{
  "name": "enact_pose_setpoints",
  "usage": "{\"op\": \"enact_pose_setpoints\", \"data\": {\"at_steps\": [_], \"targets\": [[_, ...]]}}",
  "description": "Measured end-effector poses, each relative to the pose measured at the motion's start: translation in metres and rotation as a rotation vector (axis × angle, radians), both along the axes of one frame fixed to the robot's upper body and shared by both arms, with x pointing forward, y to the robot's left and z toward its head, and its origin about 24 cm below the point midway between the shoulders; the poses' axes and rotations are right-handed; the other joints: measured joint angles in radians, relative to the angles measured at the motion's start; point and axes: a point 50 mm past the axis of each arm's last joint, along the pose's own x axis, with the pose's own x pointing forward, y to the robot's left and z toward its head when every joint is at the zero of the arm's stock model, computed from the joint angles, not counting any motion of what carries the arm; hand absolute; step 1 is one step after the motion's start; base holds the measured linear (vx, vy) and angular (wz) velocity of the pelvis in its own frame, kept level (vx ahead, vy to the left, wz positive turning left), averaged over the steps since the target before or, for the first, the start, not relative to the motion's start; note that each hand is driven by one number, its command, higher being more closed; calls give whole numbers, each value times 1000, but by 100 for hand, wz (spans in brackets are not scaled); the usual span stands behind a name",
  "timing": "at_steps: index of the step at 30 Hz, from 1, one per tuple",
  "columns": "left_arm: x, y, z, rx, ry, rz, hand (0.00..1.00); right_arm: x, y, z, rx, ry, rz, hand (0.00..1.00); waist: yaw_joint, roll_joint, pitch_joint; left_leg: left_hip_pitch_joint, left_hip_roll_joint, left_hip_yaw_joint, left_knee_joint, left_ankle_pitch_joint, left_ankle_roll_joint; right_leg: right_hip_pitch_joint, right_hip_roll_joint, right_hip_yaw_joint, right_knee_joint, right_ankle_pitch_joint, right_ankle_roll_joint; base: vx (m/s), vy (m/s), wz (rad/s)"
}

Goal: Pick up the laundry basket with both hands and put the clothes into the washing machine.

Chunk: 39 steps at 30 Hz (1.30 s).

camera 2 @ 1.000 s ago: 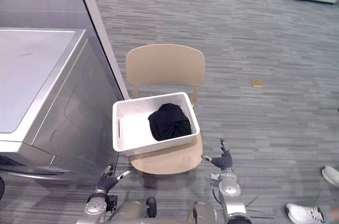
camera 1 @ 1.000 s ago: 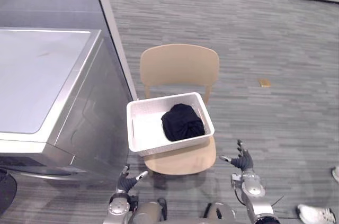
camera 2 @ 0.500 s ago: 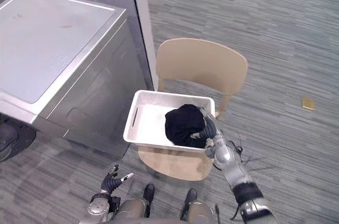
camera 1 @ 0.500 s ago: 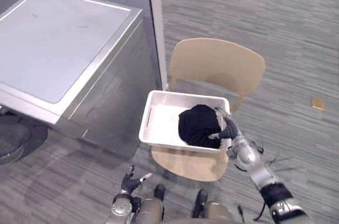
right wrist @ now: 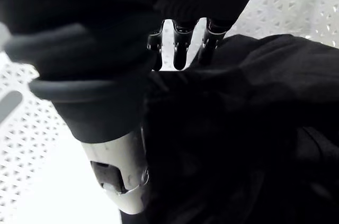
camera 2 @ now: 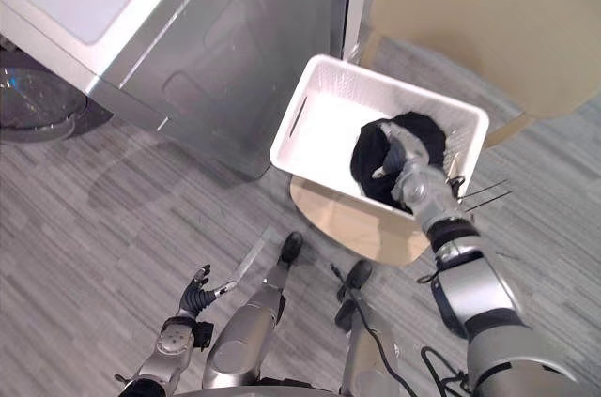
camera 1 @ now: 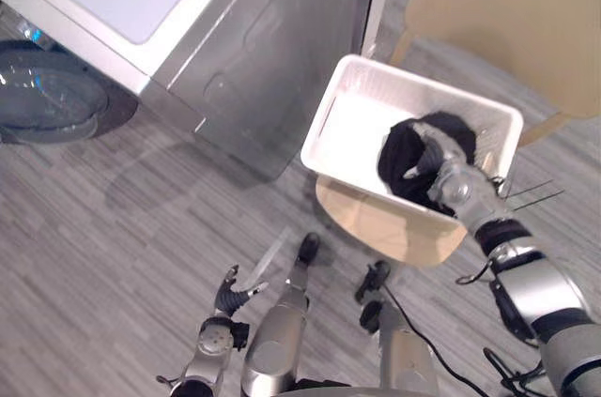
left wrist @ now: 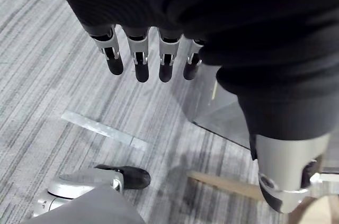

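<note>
- While your right hand (camera 1: 441,170) rests on the black clothes (camera 1: 394,167), note that its fingers reach out fairly straight with their tips at the cloth. They are not closed round anything.
- The clothes lie bunched in the laundry basket (camera 1: 362,134), toward the end away from the washing machine (camera 1: 254,50). The basket sits on the chair (camera 1: 376,219), just beside the machine's side panel.
- Your left hand (camera 1: 228,298) hangs low over the floor, well apart from the basket, with its fingers (left wrist: 139,62) straight and relaxed and holding nothing.
- The task asks for a two-handed lift, so I would take the right hand off the bundle and set it on the basket's rim at that end.
- Bring the left hand up to the handle slot (camera 2: 300,117) on the opposite wall (the one nearest the machine).
- Close both hands before lifting, and raise them evenly, since the load sits off-centre and will likely tip the basket toward your right.
- The round door (camera 1: 47,97) is on the machine's front, so expect to carry the basket around the corner.
</note>
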Motion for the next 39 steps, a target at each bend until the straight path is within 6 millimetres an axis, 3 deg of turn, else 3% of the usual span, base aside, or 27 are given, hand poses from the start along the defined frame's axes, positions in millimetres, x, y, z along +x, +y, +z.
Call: {"op": "enact_pose_setpoints", "data": {"at_steps": [4,5,11,15,19,24,27,29,33,35,39], "targets": [[26,-13,15,-21,-78,-27,0,5,-22,16,-44,22,-113,0,29,29,18,-54,11,-28,-46,46,-10,-75,1,-8,23,0,-2,-64,-97,9],[32,-19,18,-29,-95,-46,0,6,-26,24,-48,10,-137,100,32,40,23,-72,11,-36,-46,51,-11,-93,0,-6,32,-1,-3,-54,-97,8],[51,-42,31,-77,-158,-82,0,10,-36,58,-63,-88,-180,100,52,52,33,-103,11,-35,-46,57,-18,-154,-8,18,82,-21,-13,-48,-95,-4],[52,-48,32,-89,-162,-90,0,12,-30,59,-22,-101,-160,100,51,52,34,-97,15,-33,-47,61,-22,-154,-5,24,87,-25,-13,-28,-79,-5],[56,-45,36,-85,-176,-84,0,15,-10,67,48,-170,-87,100,42,36,57,-57,22,-6,-48,61,-22,-126,4,50,83,-24,-14,-24,-81,-14],[57,-40,40,-85,-197,-66,0,8,24,87,342,-370,50,100,-5,28,58,26,31,24,-49,55,-19,-36,22,69,45,-17,-14,-14,-71,-12],[44,-28,29,-79,-150,-16,0,-5,48,78,645,-447,142,100,-27,-16,28,64,45,63,-49,33,-7,6,44,96,-5,-4,-4,-2,-50,-31],[26,-22,16,-68,-78,-16,0,-21,57,51,846,-434,162,100,-49,-57,-17,97,46,79,-49,19,-1,38,49,109,-19,-2,-4,81,-44,-12],[1,-18,0,-76,6,-13,0,-52,68,9,1107,-379,173,100,-61,-80,-92,170,43,102,-49,-3,6,116,51,126,-48,0,0,109,-11,-11],[-13,-14,-8,-72,45,8,0,-71,84,-6,1275,-353,212,100,-64,-88,-152,215,47,136,-49,-20,9,155,61,160,-77,9,5,92,1,-40],[-32,-4,-18,-62,106,57,0,-82,113,0,1445,-350,331,100,-62,-101,-188,279,63,246,-49,-46,10,184,89,264,-122,52,1,3,28,-88]]}}
